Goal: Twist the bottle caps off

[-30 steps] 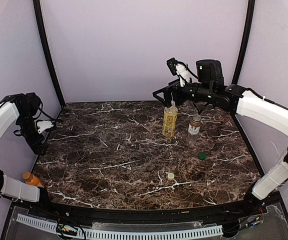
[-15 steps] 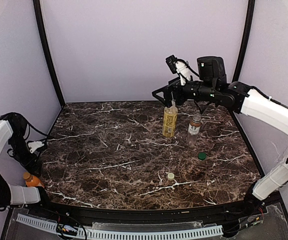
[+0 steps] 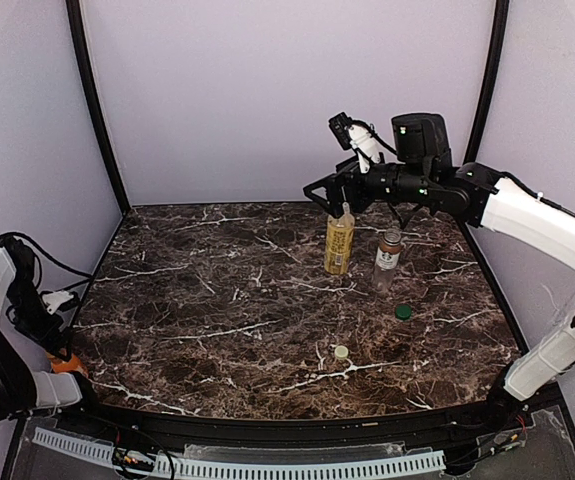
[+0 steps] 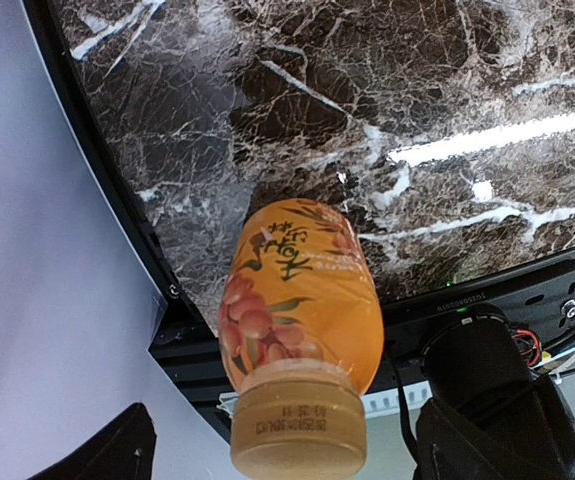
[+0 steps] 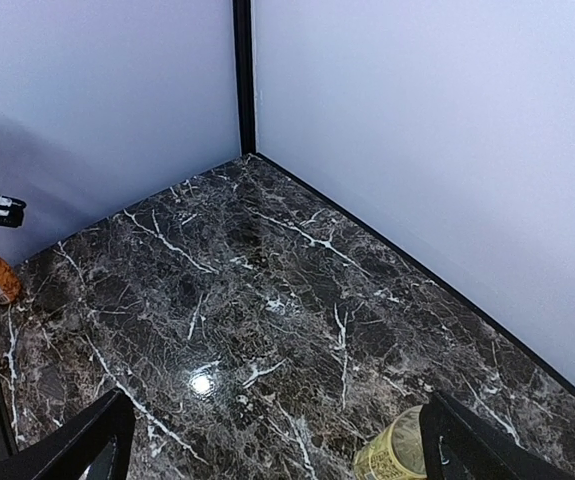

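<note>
The squat orange bottle [image 4: 302, 300] stands at the table's near left corner with its golden tan cap [image 4: 297, 425] screwed on. My left gripper [image 4: 287, 455] is open right above it, one finger on each side of the cap and clear of it. From above, the left arm hides most of this bottle [image 3: 64, 362]. My right gripper [image 3: 332, 195] hangs open just over the tall yellow-labelled bottle [image 3: 339, 243], with nothing between its fingers. The short clear bottle [image 3: 388, 255] stands to the right of it. A dark green cap [image 3: 403, 311] and a pale cream cap [image 3: 341, 352] lie loose on the marble.
The dark marble table [image 3: 227, 300] is enclosed by pale walls with black corner posts [image 3: 95, 110]. A black frame rail [image 4: 507, 290] and cables run along the near edge beside the orange bottle. The right wrist view shows the yellow bottle's shoulder [image 5: 392, 455] at its lower edge.
My left arm has swung down and toward the near left corner, ending over the orange bottle. The right gripper has lifted slightly above the yellow bottle. Bottles and loose caps have stayed put.
</note>
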You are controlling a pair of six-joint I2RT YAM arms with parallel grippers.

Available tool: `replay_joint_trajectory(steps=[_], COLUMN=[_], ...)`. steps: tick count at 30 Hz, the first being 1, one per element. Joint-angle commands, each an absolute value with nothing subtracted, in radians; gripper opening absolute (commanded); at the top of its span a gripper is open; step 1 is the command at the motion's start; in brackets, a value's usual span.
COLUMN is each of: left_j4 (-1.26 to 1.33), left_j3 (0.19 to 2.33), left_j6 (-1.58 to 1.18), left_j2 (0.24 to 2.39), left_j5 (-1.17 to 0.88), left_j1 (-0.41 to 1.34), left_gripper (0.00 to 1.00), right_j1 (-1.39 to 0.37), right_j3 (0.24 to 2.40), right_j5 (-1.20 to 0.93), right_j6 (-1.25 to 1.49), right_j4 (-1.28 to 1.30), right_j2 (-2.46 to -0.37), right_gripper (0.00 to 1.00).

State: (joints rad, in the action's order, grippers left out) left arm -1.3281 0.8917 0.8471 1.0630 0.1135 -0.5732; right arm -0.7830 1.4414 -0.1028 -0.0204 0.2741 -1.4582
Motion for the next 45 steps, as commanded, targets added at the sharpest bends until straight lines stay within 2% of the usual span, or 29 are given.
replay_joint_trajectory(steps=[1,6,10,12,21,25,29,33,39,43,45], left_j4=[-1.416,-1.420,-1.425,-1.425,-1.395,-1.383,-1.375,-1.375,-1.392,-1.386,-1.386], left_j3=[0.890,0.891,0.892,0.893,0.881,0.877,0.869,0.867,0.877,0.876,0.877], left_j6=[0.893,0.913,0.934,0.940,0.943,0.940,0.941,0.951,0.955,0.949,0.949], left_j2=[1.048,1.029,1.045,1.054,1.111,1.108,1.097,1.083,1.097,1.109,1.113], left_j5=[0.105,0.100,0.087,0.073,0.034,0.052,0.112,0.130,0.100,0.088,0.084], left_j1=[-0.600,-0.616,-0.634,-0.640,-0.647,-0.648,-0.649,-0.649,-0.650,-0.650,-0.650], left_gripper=[0.91,0.86,0.72,0.68,0.63,0.52,0.50,0.54,0.54,0.48,0.39], right_j1=[-0.793,-0.793,-0.793,-0.793,-0.795,-0.794,-0.794,-0.794,-0.795,-0.795,-0.795], right_j3=[1.454,1.459,1.457,1.453,1.453,1.455,1.459,1.465,1.464,1.454,1.450], right_j5=[-0.086,-0.087,-0.085,-0.081,-0.072,-0.076,-0.083,-0.090,-0.094,-0.088,-0.085], right_j6=[-0.033,-0.034,-0.037,-0.038,-0.043,-0.040,-0.040,-0.043,-0.046,-0.049,-0.049], right_j4=[0.267,0.266,0.267,0.267,0.271,0.272,0.272,0.272,0.272,0.272,0.272], right_j2=[-1.456,-1.460,-1.457,-1.454,-1.452,-1.458,-1.463,-1.469,-1.469,-1.461,-1.458], right_gripper=[0.99,0.99,0.99,0.99,0.99,0.99,0.99,0.99,0.99,0.99,0.99])
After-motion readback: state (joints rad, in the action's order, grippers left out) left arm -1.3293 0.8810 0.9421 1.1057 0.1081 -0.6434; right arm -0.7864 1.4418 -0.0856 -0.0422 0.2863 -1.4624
